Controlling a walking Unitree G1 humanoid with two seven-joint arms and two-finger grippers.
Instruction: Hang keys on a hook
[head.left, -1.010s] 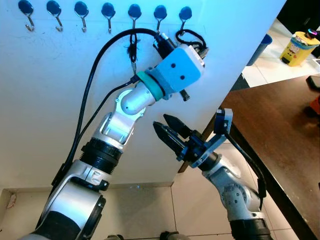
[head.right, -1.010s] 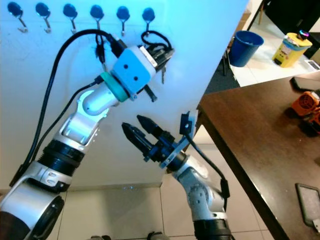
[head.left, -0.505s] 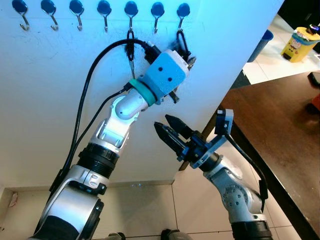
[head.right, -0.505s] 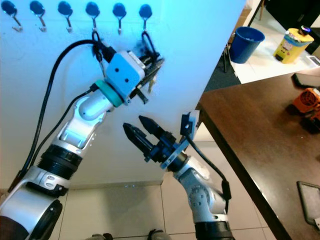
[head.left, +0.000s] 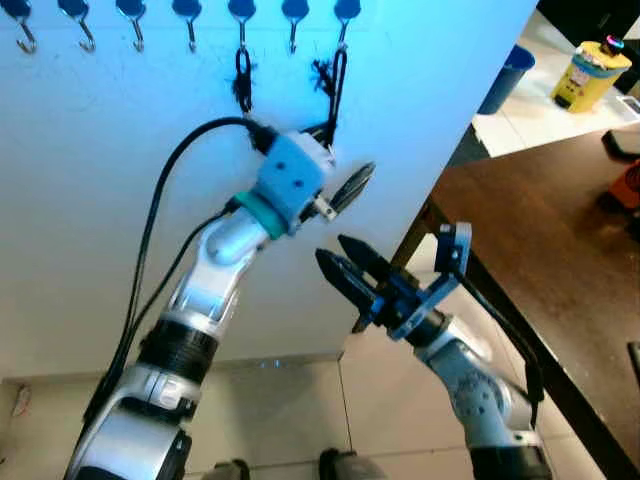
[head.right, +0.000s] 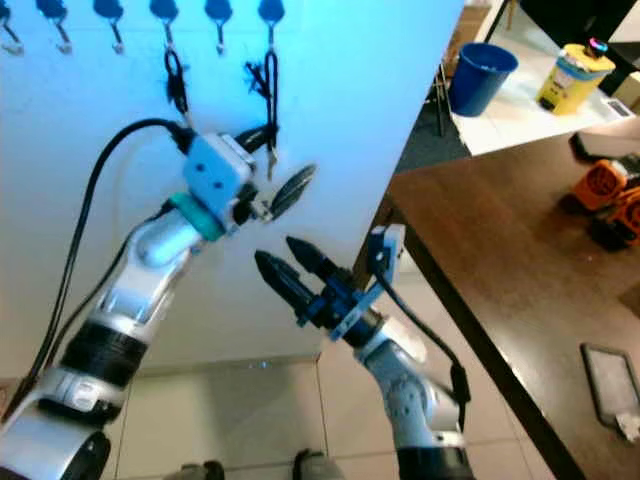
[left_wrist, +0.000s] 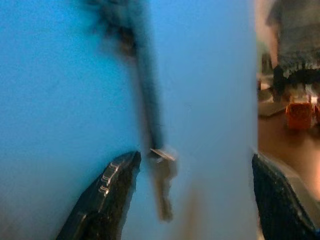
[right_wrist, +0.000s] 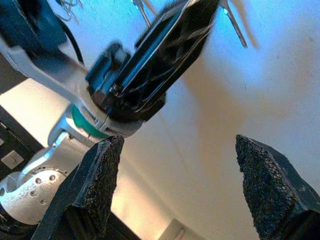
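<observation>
A row of blue-headed hooks (head.left: 293, 10) runs along the top of the white wall. A black lanyard (head.left: 335, 80) hangs from the rightmost hook (head.left: 345, 12), with the keys (left_wrist: 162, 185) dangling at its lower end. My left gripper (head.left: 352, 185) sits just below the lanyard, open; in the left wrist view the keys hang free between its fingers (left_wrist: 112, 190). A second black loop (head.left: 243, 85) hangs two hooks to the left. My right gripper (head.left: 345, 265) is open and empty, lower down, pointing up at the left wrist.
A dark brown table (head.left: 560, 260) stands to the right, its corner close to the wall. Beyond it are a blue bin (head.left: 505, 75) and a yellow container (head.left: 588, 75). An orange object (head.right: 600, 190) lies on the table. Tiled floor lies below.
My left gripper has opened, let go of the lanyard and dropped below the rightmost hook, leaving the keys hanging there. The head view has shifted. The right arm has barely moved.
</observation>
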